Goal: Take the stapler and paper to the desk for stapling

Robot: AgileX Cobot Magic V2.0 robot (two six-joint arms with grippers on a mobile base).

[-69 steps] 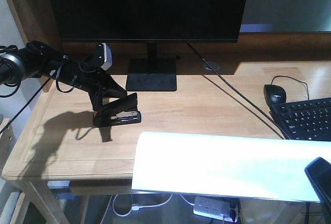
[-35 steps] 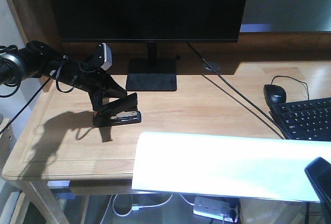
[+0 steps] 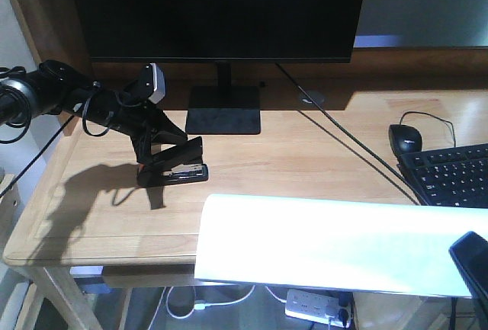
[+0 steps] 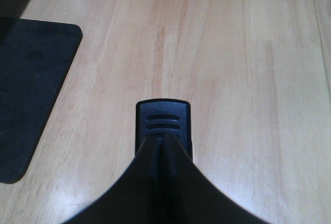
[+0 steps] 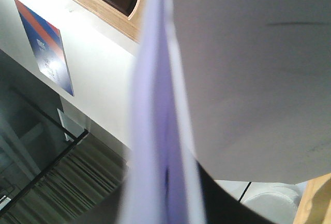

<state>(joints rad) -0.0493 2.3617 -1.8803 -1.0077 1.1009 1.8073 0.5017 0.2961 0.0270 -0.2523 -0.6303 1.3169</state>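
Observation:
The black stapler [image 3: 177, 165] sits on the left part of the oak desk [image 3: 305, 162], its upper arm tilted up. My left gripper [image 3: 152, 149] comes in from the left and is shut on the stapler's rear. In the left wrist view the stapler's [image 4: 163, 116] ribbed front end pokes out past the closed fingers [image 4: 178, 172] over the desk [image 4: 232, 53]. The white paper [image 3: 328, 242] hangs over the desk's front edge, curved, held at its right end by my right gripper [image 3: 474, 260]. In the right wrist view the paper [image 5: 248, 79] covers much of the frame's right side, pinched between the fingers.
A large dark monitor [image 3: 221, 10] stands at the back on a flat black base [image 3: 224, 109], which also shows in the left wrist view [image 4: 31, 94]. A black mouse [image 3: 405, 138] and keyboard [image 3: 454, 176] lie at the right. A cable [image 3: 343, 143] crosses the desk. A power strip [image 3: 313, 305] lies below.

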